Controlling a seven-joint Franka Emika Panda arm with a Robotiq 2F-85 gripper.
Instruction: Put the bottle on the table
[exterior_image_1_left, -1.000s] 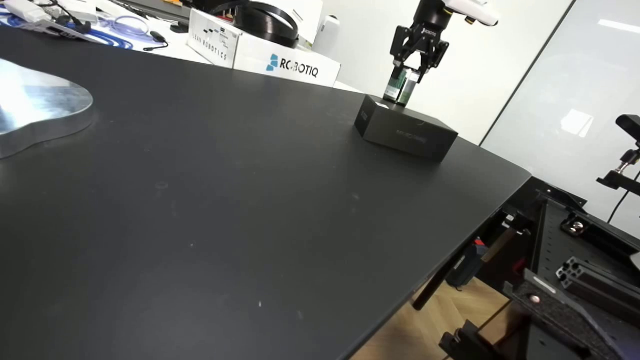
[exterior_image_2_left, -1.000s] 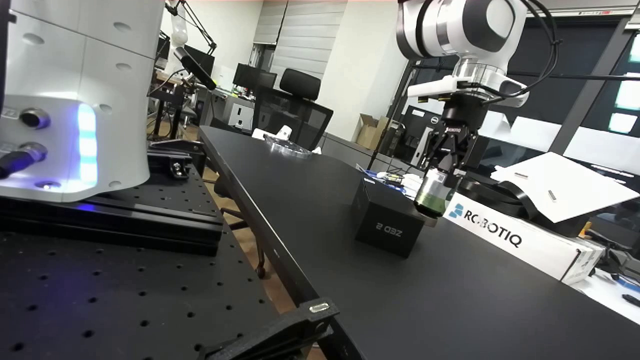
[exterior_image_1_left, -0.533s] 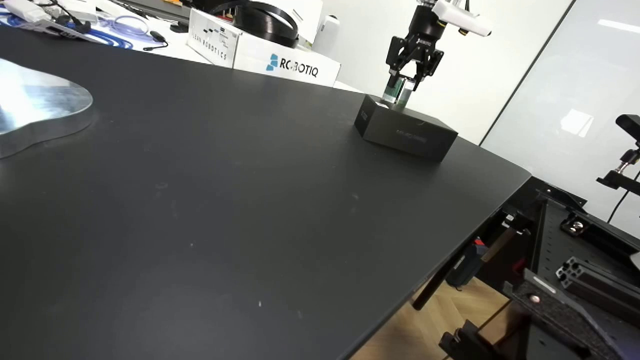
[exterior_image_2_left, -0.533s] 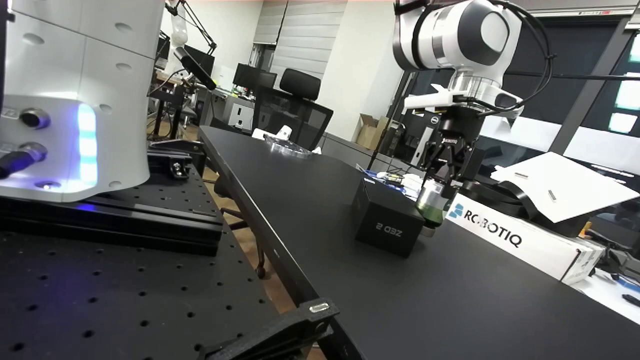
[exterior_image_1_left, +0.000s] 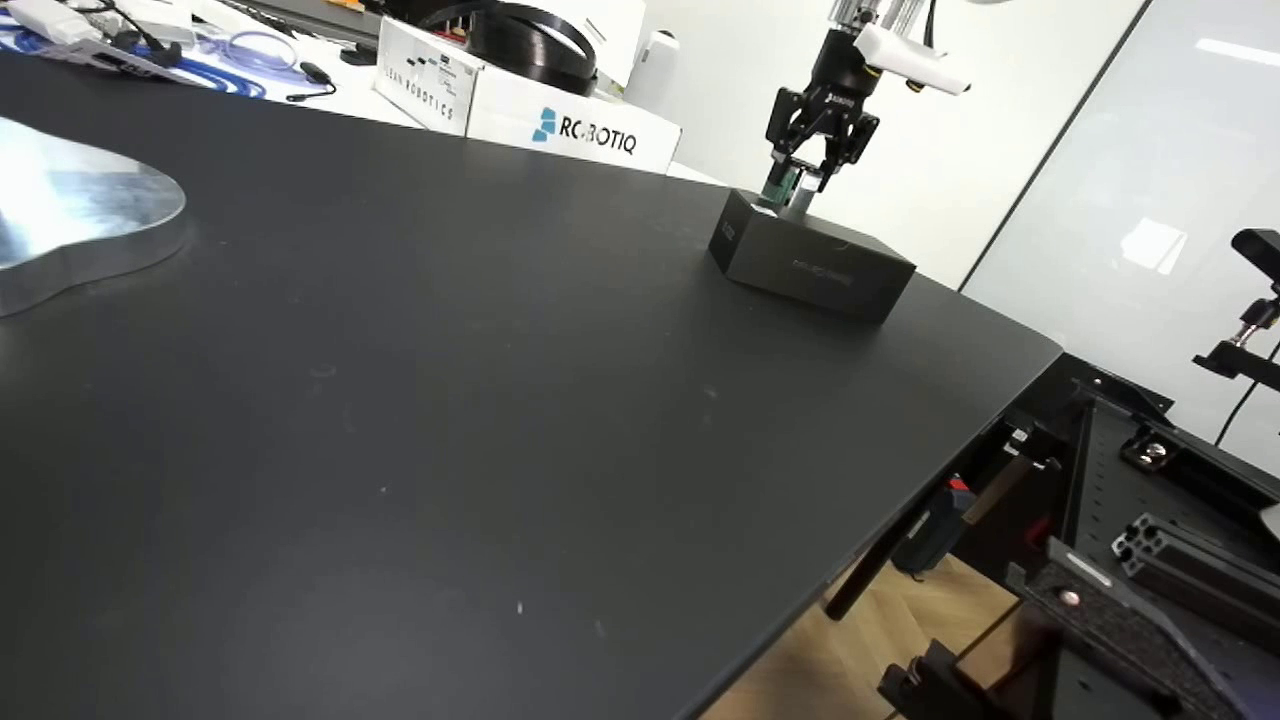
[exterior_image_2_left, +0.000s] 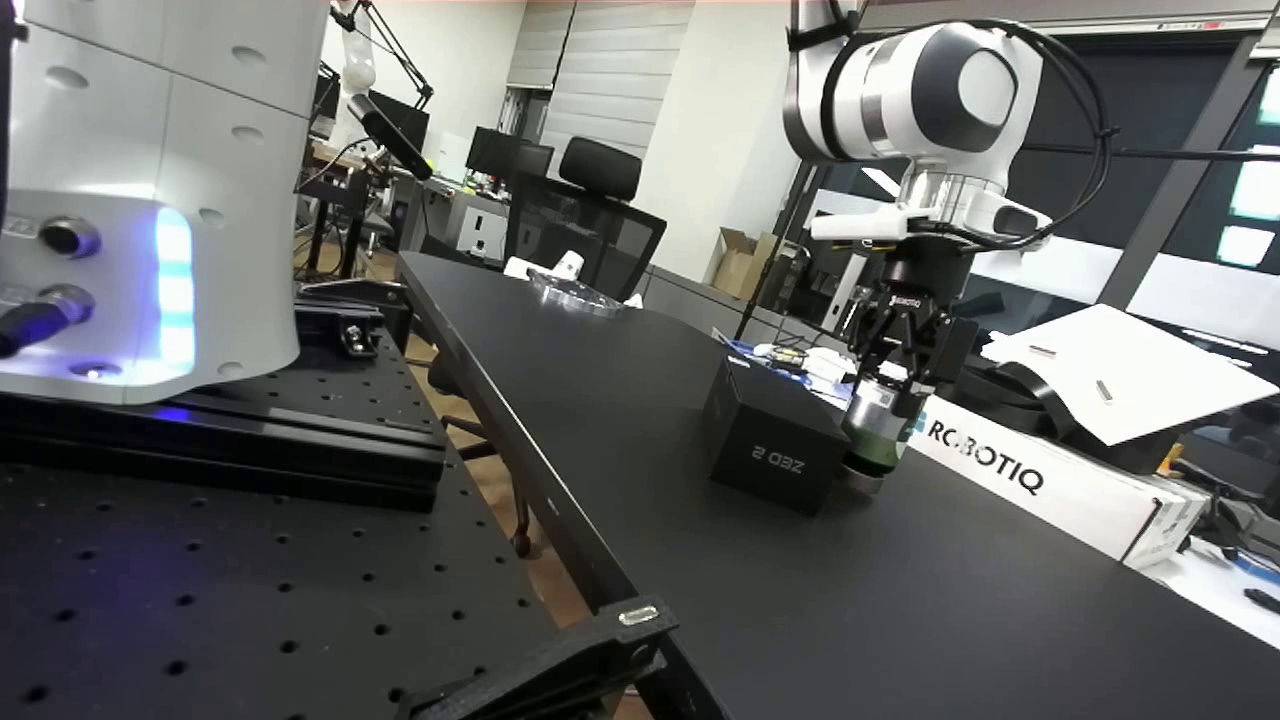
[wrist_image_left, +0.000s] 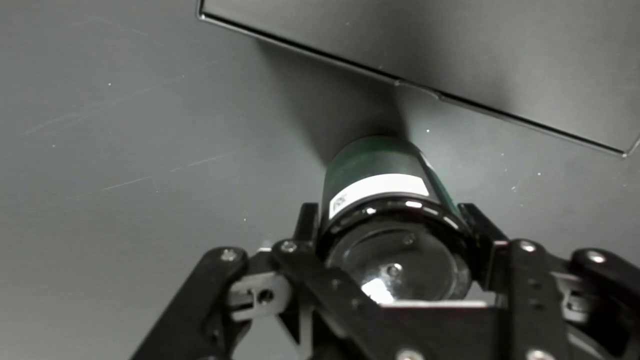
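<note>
The bottle is dark green with a white label and a glossy dark upper end. It shows in both exterior views (exterior_image_1_left: 780, 188) (exterior_image_2_left: 876, 440) and the wrist view (wrist_image_left: 382, 156). My gripper (exterior_image_2_left: 885, 390) is shut on its upper part, one finger on each side, as the wrist view (wrist_image_left: 389, 215) shows. The bottle is roughly upright, slightly tilted, low down at the black table (exterior_image_2_left: 900, 580). It is beside the black box (exterior_image_2_left: 770, 450). In an exterior view the box (exterior_image_1_left: 815, 260) hides its lower end. I cannot tell whether the bottle touches the table.
The black box stands close beside the bottle; its edge crosses the top of the wrist view (wrist_image_left: 500, 50). A white Robotiq box (exterior_image_1_left: 575, 125) lies beyond the table's far edge. A shiny flat-topped object (exterior_image_1_left: 90, 200) sits on the table.
My gripper has moved down with the bottle held in it. The bottle's lower part has dropped behind the box in an exterior view. The box has not moved.
</note>
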